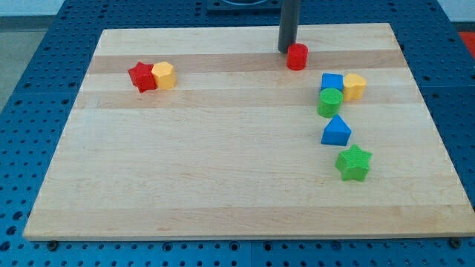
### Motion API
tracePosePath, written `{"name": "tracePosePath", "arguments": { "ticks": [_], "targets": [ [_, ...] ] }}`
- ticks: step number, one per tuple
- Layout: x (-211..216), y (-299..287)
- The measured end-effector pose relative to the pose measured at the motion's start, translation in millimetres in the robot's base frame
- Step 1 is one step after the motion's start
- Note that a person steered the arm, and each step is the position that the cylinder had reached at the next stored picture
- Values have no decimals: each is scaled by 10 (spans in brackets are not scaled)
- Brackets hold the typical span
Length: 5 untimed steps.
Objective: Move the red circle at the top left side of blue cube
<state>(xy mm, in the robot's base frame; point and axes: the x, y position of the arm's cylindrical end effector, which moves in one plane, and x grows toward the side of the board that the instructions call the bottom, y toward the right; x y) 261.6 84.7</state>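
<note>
The wooden board [223, 178] is spread below my tip and to both its sides, w/ a blue pegboard bench [22, 89] around it. No gripper is fitted, so nothing opens or closes; only the dark rod [289, 22] is seen, w/ my tip [286, 49] set down near the view's top edge.

The blocks are taken largest to smallest, approx. The green star [353, 163] is found far below-right of my tip. The blue triangle [336, 131] is placed above that, then the green cylinder [329, 102]. The blue cube [332, 82] is set just above the cylinder and touches it, right and below my tip. The yellow block [355, 86] (shape unclear) is pressed to the cube's right side. Well to my tip's left, the red star [142, 76] and a second yellow block [164, 75] are seen touching.

The red circle [297, 56] is found just below-right of my tip, touching or nearly so, and near the cube's upper left w/ a small gap.

Handling, as judged: the red circle is probably light, rigid plastic that slides easily on smooth wood. No hold can be taken; it should be pushed at its upper-left face, through centre, since a round side is likely to slip off an off-centre push. Only a short nudge seems needed.
</note>
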Motion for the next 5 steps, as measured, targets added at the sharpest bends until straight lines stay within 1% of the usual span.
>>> {"name": "tracePosePath", "arguments": {
  "ticks": [4,5],
  "targets": [
    [16,496],
    [18,233]
  ]
}}
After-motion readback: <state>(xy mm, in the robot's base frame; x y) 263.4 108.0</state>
